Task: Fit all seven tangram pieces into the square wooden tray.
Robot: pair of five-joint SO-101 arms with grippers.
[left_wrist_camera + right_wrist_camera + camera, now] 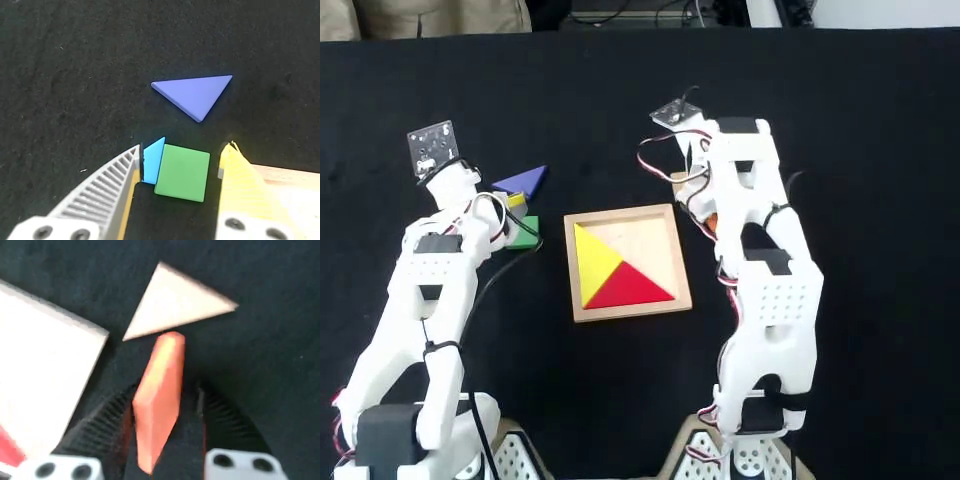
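The wooden tray [642,232] is lying at the middle of the black surface [880,150], between the two arms. Inside it, a yellow triangle [593,262] is filling the side nearest the left arm [425,290]. A red triangle [632,288] is sitting along the tray's near edge. The two are meeting along a slanted line, and the rest of the tray's floor is showing bare wood.

The left jaws are hanging just off the tray's left side, and they are standing open. Between them, flat on the surface, a green square [182,172] is lying just beside the tray's far left corner. A light blue piece [151,162] is touching the side of the square that faces away from the tray. The yellow jaw on the tray side is standing clear of the square. A blue-violet triangle [195,95] is lying flat a little farther from the tray than the square, apart from both smaller pieces.

The right arm [770,290] is bending over the surface along the tray's right side, and the right jaws are hovering just off the tray's far right corner. They are closing on an orange piece [157,400], which is standing on its thin edge between them and leaning slightly. A pale triangle [175,305] is lying flat just beyond the orange piece, near that same corner and apart from the tray's rim.
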